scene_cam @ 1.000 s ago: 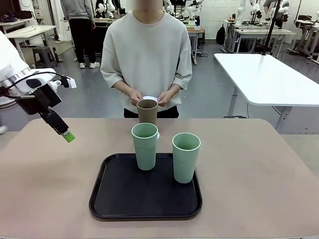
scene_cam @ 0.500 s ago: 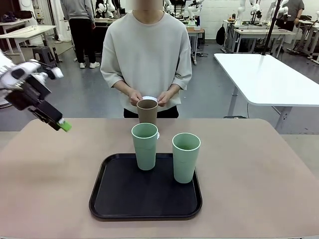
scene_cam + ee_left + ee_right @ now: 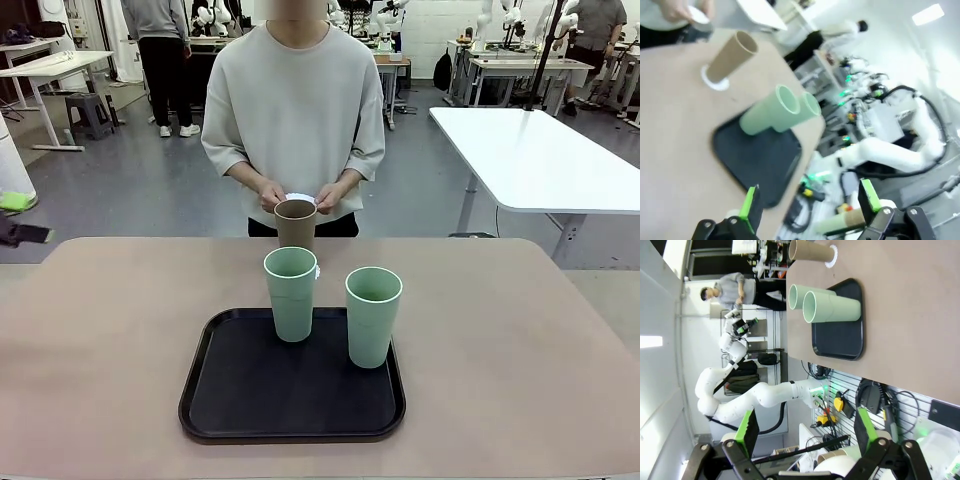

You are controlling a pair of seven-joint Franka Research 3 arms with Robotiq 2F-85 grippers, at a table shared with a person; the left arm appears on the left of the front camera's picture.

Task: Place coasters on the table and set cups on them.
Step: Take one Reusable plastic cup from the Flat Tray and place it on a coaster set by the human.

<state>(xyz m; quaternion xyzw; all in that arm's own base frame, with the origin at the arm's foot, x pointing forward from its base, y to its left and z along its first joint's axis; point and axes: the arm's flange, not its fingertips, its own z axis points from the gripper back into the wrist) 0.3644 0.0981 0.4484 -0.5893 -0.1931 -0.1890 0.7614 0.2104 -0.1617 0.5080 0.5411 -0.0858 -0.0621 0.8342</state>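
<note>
- Looking across the table (image 3: 100, 350), we take the black tray (image 3: 250, 395) near its middle as our landmark.
- We see two cups upright on the tray: one green cup (image 3: 291, 293) by the tray's far edge, and the other green cup (image 3: 372, 315) just beside it, toward the tray's right side. The two stand apart.
- We find the brown cup (image 3: 296, 223) off the tray, just beyond its far edge, upright on the table.
- From the left wrist we make out a white coaster (image 3: 715, 84) under the brown cup, its rim showing around the base.
- Beyond the tray and the brown cup, the person's hands (image 3: 272, 195) hold a held coaster (image 3: 300, 198) between them, above the brown cup's rim.
- Our left gripper (image 3: 809, 200) stands with its fingers spread wide and nothing between them, well away from the tray.
- Our right gripper (image 3: 806, 426) is likewise spread wide and empty, off to the tray's side and well apart from it.
</note>
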